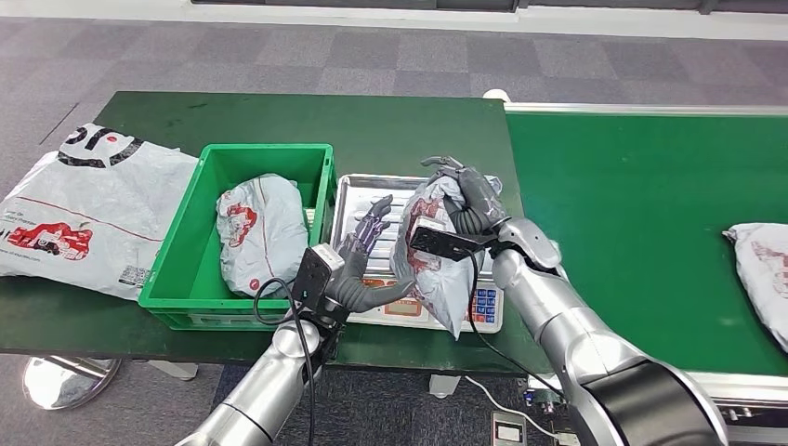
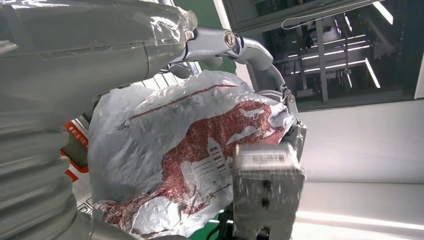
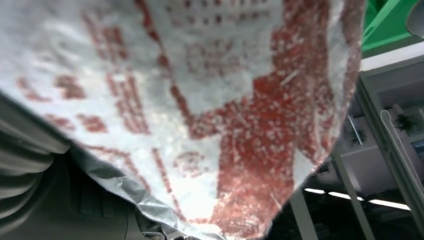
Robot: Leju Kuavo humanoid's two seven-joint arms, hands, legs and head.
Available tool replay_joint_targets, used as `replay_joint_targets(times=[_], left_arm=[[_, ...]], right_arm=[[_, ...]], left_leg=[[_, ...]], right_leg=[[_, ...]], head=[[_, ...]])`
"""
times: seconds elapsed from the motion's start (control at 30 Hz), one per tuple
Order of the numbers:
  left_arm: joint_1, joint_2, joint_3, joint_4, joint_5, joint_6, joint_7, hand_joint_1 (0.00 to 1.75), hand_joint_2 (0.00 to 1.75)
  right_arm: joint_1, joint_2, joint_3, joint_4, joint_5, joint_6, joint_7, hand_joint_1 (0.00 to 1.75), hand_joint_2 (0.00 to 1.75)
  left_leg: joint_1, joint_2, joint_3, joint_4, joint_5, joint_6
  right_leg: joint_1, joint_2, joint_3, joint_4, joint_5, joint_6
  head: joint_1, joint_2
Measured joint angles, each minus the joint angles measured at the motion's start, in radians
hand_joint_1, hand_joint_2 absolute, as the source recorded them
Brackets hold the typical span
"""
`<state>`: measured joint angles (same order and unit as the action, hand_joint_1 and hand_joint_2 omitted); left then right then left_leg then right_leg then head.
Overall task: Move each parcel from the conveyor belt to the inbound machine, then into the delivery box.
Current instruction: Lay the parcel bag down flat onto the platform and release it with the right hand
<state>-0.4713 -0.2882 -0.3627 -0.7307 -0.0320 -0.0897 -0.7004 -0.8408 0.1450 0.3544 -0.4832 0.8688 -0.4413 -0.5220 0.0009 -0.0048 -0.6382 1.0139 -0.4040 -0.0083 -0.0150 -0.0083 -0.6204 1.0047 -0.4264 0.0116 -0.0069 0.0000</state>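
Grey carpet-tile floor; dark green table (image 1: 390, 130) on the left butts against a bright green conveyor belt (image 1: 641, 186) on the right. Right hand (image 1: 469, 200): dark fingers wrapped over the top of a crumpled silver-grey plastic parcel with red print (image 1: 432, 269), gripping it so the bag hangs free below the hand, over the flat steel-topped weighing scale with a keypad front (image 1: 358, 200) — presumably the inbound machine. Held from the top like this, the bag's bulk dangles clear of the platform, which suits a lift-off and a carry sideways. Left hand (image 1: 362, 269): fingers spread and pointing up, palm toward the parcel, close beside it; I cannot tell whether it touches the bag. It holds nothing; judged to be waiting to steady or receive the bag. In the left wrist view the parcel's red print faces the camera, with the right hand's fingers hooked over its upper edge. Further out: a green plastic crate (image 1: 181, 269) sits just left of the scale, with one similar silver parcel (image 1: 260, 232) already inside; likely the delivery box. A large flat white courier bag (image 1: 84, 209) lies on the table left of the crate. Another parcel (image 1: 762, 265) waits on the belt at far right. Obstruction: the crate's near wall stands between scale and crate interior, and the left hand sits on that route.
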Motion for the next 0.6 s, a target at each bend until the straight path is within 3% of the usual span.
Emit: replay_joint_targets(times=[0.13,0.2,0.6], left_arm=[[0.0,0.003,0.0,0.002,0.006,0.017,0.0,0.0,1.75],[0.0,0.005,0.0,0.003,0.01,0.02,0.0,0.0,1.75],[0.0,0.011,0.0,0.008,0.012,0.02,0.0,0.0,1.75]], right_arm=[[-0.053,-0.003,0.0,0.057,-0.007,0.156,0.355,1.75,1.75],[-0.067,-0.007,0.0,0.076,-0.011,0.178,0.435,1.75,1.75],[-0.09,-0.011,0.0,0.121,-0.013,0.189,0.428,1.75,1.75]], left_leg=[[0.0,0.001,0.0,0.0,0.0,0.0],[0.0,0.001,0.0,0.0,0.0,0.0],[0.0,0.002,0.001,0.0,0.0,0.0]], right_leg=[[0.0,0.0,0.0,0.0,0.0,0.0],[0.0,0.0,0.0,0.0,0.001,0.0],[0.0,0.002,0.0,0.0,0.001,0.0]], head=[[0.0,0.0],[0.0,0.0],[0.0,0.0]])
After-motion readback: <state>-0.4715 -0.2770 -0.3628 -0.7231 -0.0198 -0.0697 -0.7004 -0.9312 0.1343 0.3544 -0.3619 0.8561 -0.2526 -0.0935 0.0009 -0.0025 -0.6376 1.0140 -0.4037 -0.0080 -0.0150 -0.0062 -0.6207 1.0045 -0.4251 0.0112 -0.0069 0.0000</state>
